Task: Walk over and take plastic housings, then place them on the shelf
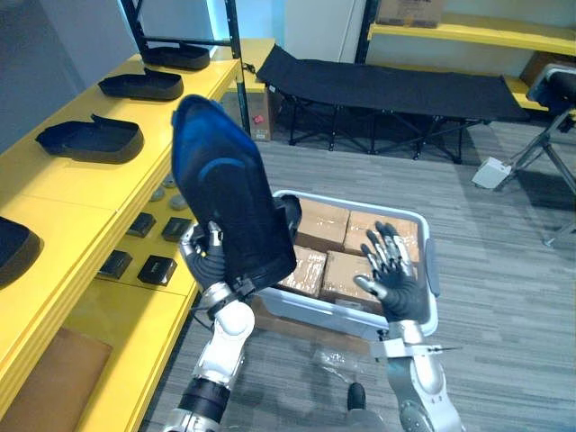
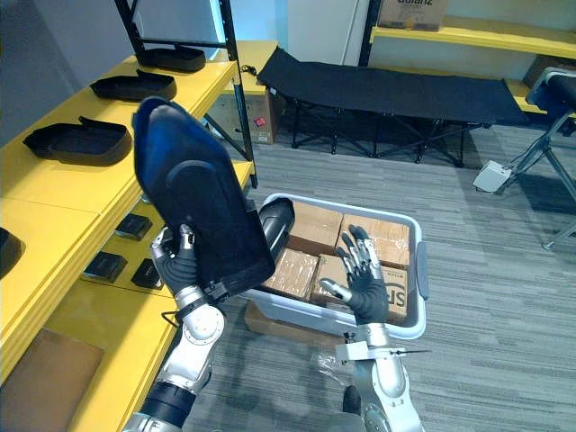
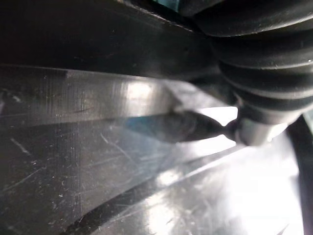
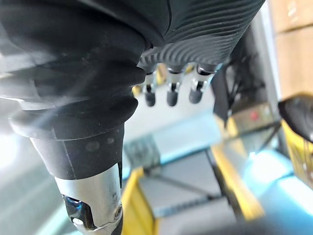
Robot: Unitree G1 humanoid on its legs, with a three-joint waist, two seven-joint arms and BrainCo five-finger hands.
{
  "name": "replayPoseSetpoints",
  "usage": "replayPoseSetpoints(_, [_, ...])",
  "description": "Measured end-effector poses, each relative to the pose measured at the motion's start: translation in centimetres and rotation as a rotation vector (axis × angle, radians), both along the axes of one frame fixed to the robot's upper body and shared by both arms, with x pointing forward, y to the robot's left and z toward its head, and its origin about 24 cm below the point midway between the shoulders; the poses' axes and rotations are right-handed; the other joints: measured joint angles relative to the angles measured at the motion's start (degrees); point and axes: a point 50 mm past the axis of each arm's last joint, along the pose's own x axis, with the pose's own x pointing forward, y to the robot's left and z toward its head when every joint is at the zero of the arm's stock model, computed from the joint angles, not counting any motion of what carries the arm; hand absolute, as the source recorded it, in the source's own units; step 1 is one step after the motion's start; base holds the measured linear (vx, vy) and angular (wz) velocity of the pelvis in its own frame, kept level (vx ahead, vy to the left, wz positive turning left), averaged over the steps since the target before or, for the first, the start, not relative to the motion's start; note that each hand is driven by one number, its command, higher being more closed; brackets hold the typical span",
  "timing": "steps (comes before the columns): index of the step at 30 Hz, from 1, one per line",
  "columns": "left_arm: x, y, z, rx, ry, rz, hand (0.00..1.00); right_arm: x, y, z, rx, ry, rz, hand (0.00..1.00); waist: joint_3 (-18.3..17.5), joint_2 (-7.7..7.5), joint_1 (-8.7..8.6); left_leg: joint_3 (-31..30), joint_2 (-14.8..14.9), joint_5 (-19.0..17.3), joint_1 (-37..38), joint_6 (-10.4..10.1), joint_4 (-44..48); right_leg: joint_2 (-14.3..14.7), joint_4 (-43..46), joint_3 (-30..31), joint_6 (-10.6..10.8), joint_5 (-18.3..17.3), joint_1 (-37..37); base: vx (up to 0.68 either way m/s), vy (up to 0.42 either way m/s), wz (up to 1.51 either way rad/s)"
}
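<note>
My left hand (image 1: 209,256) is shut on the lower end of a large black plastic housing (image 1: 227,193) and holds it upright between the yellow shelf (image 1: 81,211) and a grey bin (image 1: 430,270). The housing's glossy surface (image 3: 122,147) lies close against the left wrist camera. My right hand (image 1: 393,270) hovers open over the bin, fingers (image 4: 168,93) straight and holding nothing. Another dark housing (image 2: 274,220) pokes out of the bin behind the held one. Several black housings rest on the shelf top, such as one (image 1: 90,139) near its middle.
The bin holds several cardboard boxes (image 1: 346,270). Small black parts (image 1: 157,268) lie on the shelf's lower level. A black folding cot (image 1: 387,85) stands at the back, and a tripod leg (image 1: 549,153) at the right. Grey floor lies open right of the bin.
</note>
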Motion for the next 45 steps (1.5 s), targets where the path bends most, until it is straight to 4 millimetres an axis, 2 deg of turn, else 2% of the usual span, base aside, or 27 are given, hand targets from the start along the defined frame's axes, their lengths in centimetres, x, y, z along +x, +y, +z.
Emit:
replayPoseSetpoints(3, [-1.2,1.0,1.3,-0.022,-0.079,-0.001,1.00,-0.5,-2.1,-0.6,0.019,0.027,-0.122,0.00,-0.30,-0.40,0.11,1.12,-0.35,-0.27,0.41,0.23,-0.11,-0.38,2.82,1.43,-0.60,-1.62,-1.90,0.01,0.029,-0.14])
replayPoseSetpoints(6, [-2.4,2.3,2.9,-0.042,-0.156,0.000,1.00,-0.8,-3.6,-0.9,0.019,0.027,-0.170,0.00,-0.67,-1.13,0.15,1.21,-0.38,-0.41,0.26,0.16,-0.10,-0.36,3.27,1.53,-1.07,-1.92,-2.42,0.01,0.006,-0.03])
replayPoseSetpoints(9, [-3.7,3.7,4.2,-0.047,-0.218,0.014,1.00,-0.6,-3.8,-0.8,0.025,0.004,-0.158,0.00,-0.68,-1.15,1.65,-0.14,-0.32,-0.68,-0.90,0.21,0.07,-0.47,3.00,0.53,-1.41,-2.24,-2.38,0.01,0.006,0.17])
replayPoseSetpoints(12, [-5.2,5.4,5.5,-0.027,-0.274,0.068,1.00,1.1,-2.5,-0.4,0.022,-0.037,-0.067,0.00,-0.66,-1.18,3.92,-3.66,-0.05,-0.12,-3.52,-0.36,0.23,-0.50,2.28,-3.41,-1.64,-2.39,-1.79,0.02,-0.008,0.51])
replayPoseSetpoints(14, [-6.0,6.2,5.7,-0.011,-0.280,0.101,1.00,2.1,-1.3,-0.4,0.023,-0.047,-0.008,0.00,-0.64,-1.16,5.09,-6.71,0.09,-0.01,-4.93,-0.46,0.69,-0.46,0.79,-6.76,-0.96,-1.93,0.33,0.06,-0.011,0.75])
replayPoseSetpoints(17, [-7.5,7.5,5.6,-0.011,-0.257,0.144,1.00,3.6,0.7,-0.2,-0.005,-0.059,0.083,0.00,-0.59,-1.05,7.55,-11.40,0.07,-0.05,-6.14,-0.52,1.99,-0.32,-0.57,-11.85,-0.86,-1.85,3.80,0.09,0.006,0.78])
replayPoseSetpoints(19, [-9.3,8.8,4.8,-0.029,-0.212,0.217,1.00,4.6,2.4,0.2,-0.029,-0.066,0.159,0.00,-0.47,-0.87,10.15,-14.59,-0.10,-0.06,-6.12,-0.50,2.21,-0.20,-1.02,-16.02,-0.83,-1.90,6.84,0.05,0.015,0.69])
replayPoseSetpoints(21, [-10.5,9.6,4.0,-0.054,-0.173,0.242,1.00,5.0,3.0,0.4,-0.033,-0.069,0.182,0.00,-0.11,-0.38,11.83,-17.29,-0.55,-0.27,-6.10,-0.11,2.58,-0.25,-1.02,-19.85,-0.76,-2.17,9.55,0.02,0.013,0.81])
replayPoseSetpoints(24, [-11.1,10.3,3.8,-0.056,-0.164,0.211,1.00,5.2,3.2,0.5,-0.062,-0.064,0.192,0.00,0.54,-0.25,13.67,-22.47,-2.84,-0.70,-8.08,0.60,4.56,-1.49,-0.97,-26.75,1.51,-4.71,13.85,-0.01,0.007,0.96])
replayPoseSetpoints(28, [-11.6,9.9,5.1,0.015,-0.226,0.109,1.00,5.3,3.4,0.4,-0.163,-0.047,0.181,0.00,0.54,0.12,15.08,-25.62,-3.88,0.54,-9.60,1.36,2.94,-2.29,1.64,-30.19,1.90,-8.23,14.54,-0.02,0.013,0.61])
replayPoseSetpoints(29, [-11.7,9.8,5.5,0.028,-0.240,0.096,1.00,5.4,3.3,0.4,-0.166,-0.048,0.181,0.00,0.54,0.16,15.11,-25.86,-3.96,0.56,-9.95,1.40,3.04,-2.27,2.26,-29.54,1.91,-9.12,14.28,0.00,0.025,0.32])
replayPoseSetpoints(30, [-11.6,9.7,6.0,0.054,-0.257,0.067,1.00,5.3,3.1,0.4,-0.174,-0.048,0.179,0.00,0.72,0.89,15.07,-27.25,-4.50,0.70,-10.91,1.64,3.31,-1.65,3.82,-24.80,1.94,-11.80,12.79,0.00,0.005,0.44])
replayPoseSetpoints(31, [-11.4,9.6,6.1,0.067,-0.263,0.055,1.00,5.4,2.8,0.5,-0.179,-0.051,0.172,0.00,0.53,0.54,14.40,-28.35,-4.96,1.05,-11.28,1.50,3.84,-1.01,4.80,-21.60,1.36,-13.23,12.29,0.02,-0.031,0.87])
replayPoseSetpoints(32, [-11.1,9.4,6.3,0.078,-0.271,0.028,1.00,5.4,1.9,0.6,-0.198,-0.052,0.145,0.00,0.53,0.65,12.84,-30.88,-6.23,1.52,-12.91,1.49,4.57,-0.05,6.88,-16.55,0.50,-16.49,11.22,0.04,-0.069,1.13])
replayPoseSetpoints(33, [-10.7,9.3,6.5,0.091,-0.278,-0.003,1.00,5.3,0.7,0.8,-0.214,-0.056,0.109,0.00,0.60,0.69,12.16,-32.96,-7.29,1.90,-13.64,1.29,4.78,0.20,8.93,-14.29,-1.23,-18.57,10.87,0.06,-0.061,1.07])
replayPoseSetpoints(36, [-10.3,9.3,6.5,0.118,-0.273,-0.038,1.00,5.1,-1.3,1.1,-0.249,-0.065,0.064,0.00,0.70,0.53,12.15,-34.69,-7.89,2.51,-13.59,1.22,4.86,0.30,11.41,-14.87,-2.10,-19.21,12.34,0.11,-0.021,0.73])
replayPoseSetpoints(39, [-10.3,9.3,6.6,0.139,-0.263,-0.066,1.00,5.1,-2.0,1.2,-0.275,-0.072,0.078,0.00,0.76,0.42,12.21,-34.38,-8.08,3.84,-13.41,1.41,4.90,0.86,11.93,-17.48,-2.52,-19.48,14.90,0.05,-0.064,0.60])
replayPoseSetpoints(41, [-10.1,9.1,6.6,0.143,-0.265,-0.098,1.00,5.1,-2.2,1.1,-0.279,-0.067,0.076,0.00,1.28,0.13,11.95,-29.09,-8.32,5.65,-13.65,2.82,4.98,0.63,11.83,-20.20,-2.69,-19.58,16.65,-0.01,-0.031,0.69])
replayPoseSetpoints(42, [-9.7,8.8,6.7,0.150,-0.273,-0.140,1.00,5.0,-2.7,1.2,-0.286,-0.066,0.053,0.00,2.38,-0.29,11.02,-20.69,-8.34,7.75,-13.93,5.41,4.93,0.28,11.91,-23.05,-2.75,-19.62,18.19,-0.06,0.000,1.25])
replayPoseSetpoints(43, [-9.0,8.2,6.6,0.153,-0.278,-0.198,1.00,4.8,-3.4,1.1,-0.302,-0.060,0.020,0.00,2.89,-0.62,9.78,-9.94,-7.98,10.22,-15.06,8.83,4.21,0.12,12.07,-25.79,-3.55,-20.16,18.70,-0.07,0.011,1.25])
replayPoseSetpoints(44, [-8.7,8.0,6.5,0.146,-0.278,-0.218,1.00,4.8,-3.6,1.1,-0.305,-0.058,0.010,0.00,3.19,-0.44,9.60,-6.92,-7.58,10.79,-15.11,9.47,3.50,0.26,12.12,-26.09,-3.63,-20.37,18.68,-0.10,0.029,1.03])
replayPoseSetpoints(45, [-8.5,7.6,6.3,0.127,-0.280,-0.251,1.00,4.7,-3.8,1.1,-0.317,-0.060,0.000,0.00,3.79,-0.16,9.45,-5.25,-7.56,11.86,-15.56,8.80,2.76,0.15,12.31,-26.11,-2.85,-21.32,18.42,-0.11,0.021,0.41])
